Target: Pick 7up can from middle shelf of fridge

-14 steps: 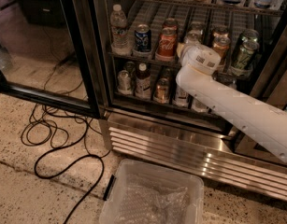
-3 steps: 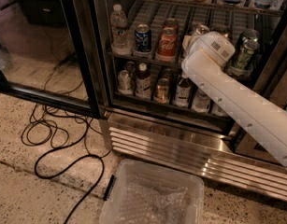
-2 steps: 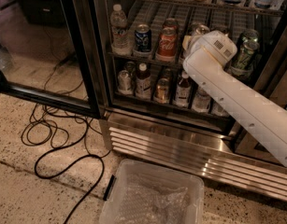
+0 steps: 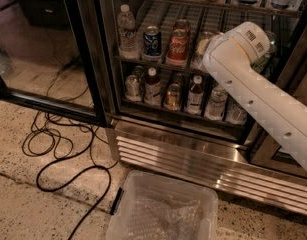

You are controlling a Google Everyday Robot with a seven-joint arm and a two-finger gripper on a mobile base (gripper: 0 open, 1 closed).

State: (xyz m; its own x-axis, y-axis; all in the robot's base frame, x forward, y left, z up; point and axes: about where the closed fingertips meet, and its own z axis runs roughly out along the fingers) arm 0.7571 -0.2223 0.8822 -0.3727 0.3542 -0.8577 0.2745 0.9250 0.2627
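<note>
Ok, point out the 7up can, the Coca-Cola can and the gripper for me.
7up can (image 4: 202,48): camera view, its silver side, just left of the arm (image 4: 243,46).
Coca-Cola can (image 4: 178,48): camera view, its red label.
gripper: camera view, hidden behind the arm's white end at the middle shelf (image 4: 162,15).

Inside the fridge (image 4: 193,151), the middle shelf (image 4: 165,62) carries, from 9 to 3 o'clock: water bottle (image 4: 126,31), small can (image 4: 152,40), Coca-Cola can (image 4: 178,46), 7up can (image 4: 202,45). The arm (image 4: 253,89) enters from 4 o'clock. The gripper is hidden behind the arm's end, at the 7up can's 3 o'clock. The bin (image 4: 124,209) lies on the floor at 6 o'clock of the fridge.
</note>
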